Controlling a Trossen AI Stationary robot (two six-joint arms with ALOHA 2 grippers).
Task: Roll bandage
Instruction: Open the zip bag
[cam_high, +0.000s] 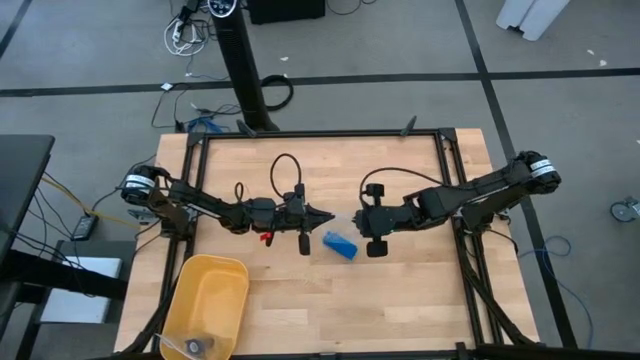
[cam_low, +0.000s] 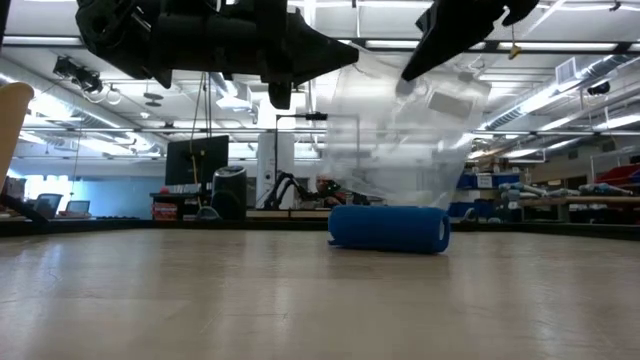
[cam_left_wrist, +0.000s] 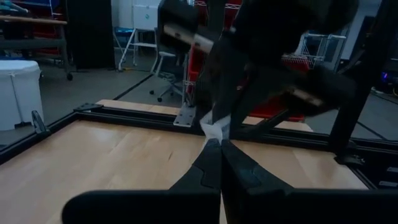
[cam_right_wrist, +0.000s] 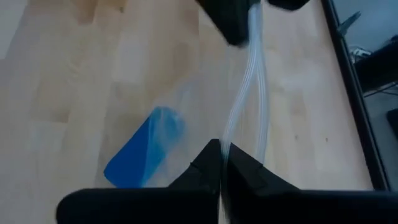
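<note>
A clear crinkled plastic bag (cam_low: 400, 140) hangs over the middle of the table between my two grippers. The bright blue bandage (cam_low: 388, 228), a small compact roll, lies on its side on the wood at the bag's lower end; seen through the plastic in the right wrist view, the bandage (cam_right_wrist: 144, 155) looks blurred at one end, and I cannot tell if it is inside the bag. My left gripper (cam_high: 322, 217) is shut on the bag's top from the left. My right gripper (cam_high: 358, 218) is shut on it from the right. My left gripper pinches the bag's upper edge (cam_left_wrist: 214, 132) between its two fingertips, coming level from the table's left. The plastic there is bunched, and the bag hangs below the hold. My right gripper pinches a gathered strip of the bag's top (cam_right_wrist: 235, 138) between its two fingers, slanting down from the table's right. The plastic runs drawn out from its fingers toward the left gripper.
A yellow plastic bin (cam_high: 205, 300) stands at the near left corner of the table with small grey items (cam_high: 197, 345) in it. A black frame (cam_high: 320, 134) runs along the table's far edge and sides. Bare wood lies near the front and right.
</note>
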